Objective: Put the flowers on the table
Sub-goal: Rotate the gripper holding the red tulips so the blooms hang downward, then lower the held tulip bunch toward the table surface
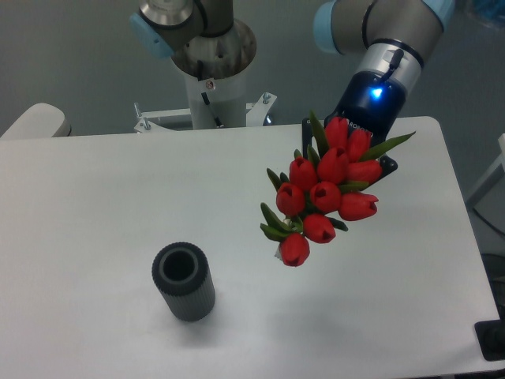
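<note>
Flowers (325,193) not on the table (102,205) yet, as I read it: the bunch hangs in the air right of frame centre, blooms pointing down-left toward the lens, faint shadow on the white top below and to the left. I count about 9 red heads plus green leaves; stems run up-right behind the blooms and I can't see them.

Gripper (359,154) sits in the upper right of the frame, behind the bunch. Fingers are hidden by blooms and leaves, so I can't tell how they stand (presumably pinching the stems, since nothing else holds the bunch up, but that's my guess).

Dark grey ribbed cylinder (185,281) stands upright in the lower left, well apart from the bunch, open end up.

Progress, my call: pick-up and carry done, 2 steps left, lower the bunch to the tabletop and let go. Bare table lies under and around the bunch for the drop.
</note>
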Available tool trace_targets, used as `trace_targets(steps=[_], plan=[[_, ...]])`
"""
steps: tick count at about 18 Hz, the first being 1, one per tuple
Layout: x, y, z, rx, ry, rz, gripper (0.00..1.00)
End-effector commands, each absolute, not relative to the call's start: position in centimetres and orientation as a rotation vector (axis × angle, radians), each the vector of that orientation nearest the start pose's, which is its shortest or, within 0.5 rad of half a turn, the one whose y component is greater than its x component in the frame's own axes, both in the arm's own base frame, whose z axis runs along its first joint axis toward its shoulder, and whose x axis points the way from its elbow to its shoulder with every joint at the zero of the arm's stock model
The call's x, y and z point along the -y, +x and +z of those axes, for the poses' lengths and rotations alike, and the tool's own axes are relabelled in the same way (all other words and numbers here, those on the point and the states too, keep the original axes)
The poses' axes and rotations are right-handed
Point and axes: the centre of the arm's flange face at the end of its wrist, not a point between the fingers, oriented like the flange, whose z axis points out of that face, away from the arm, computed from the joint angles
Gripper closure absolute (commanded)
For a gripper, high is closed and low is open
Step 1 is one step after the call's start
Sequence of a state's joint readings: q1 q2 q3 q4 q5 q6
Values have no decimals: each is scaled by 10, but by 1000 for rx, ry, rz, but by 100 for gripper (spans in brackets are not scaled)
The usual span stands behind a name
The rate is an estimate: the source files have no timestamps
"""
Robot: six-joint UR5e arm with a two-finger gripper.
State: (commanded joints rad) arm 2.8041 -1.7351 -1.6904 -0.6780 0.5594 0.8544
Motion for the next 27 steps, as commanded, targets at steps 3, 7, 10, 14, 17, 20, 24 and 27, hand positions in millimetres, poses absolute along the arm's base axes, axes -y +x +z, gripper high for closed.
trace_targets(steps=[3,7,10,14,17,20,24,27], plan=[[-383,-449,478,48,-2124,92,68],[-371,-446,459,44,-2203,152,68],[-362,-440,454,48,-2275,225,68],[-349,-423,436,-2,-2397,326,68],[-340,-424,422,-14,-2493,393,68],[-334,-433,406,1,-2589,441,68],[-327,-446,385,47,-2697,479,68],[-323,-454,367,81,-2766,482,68]])
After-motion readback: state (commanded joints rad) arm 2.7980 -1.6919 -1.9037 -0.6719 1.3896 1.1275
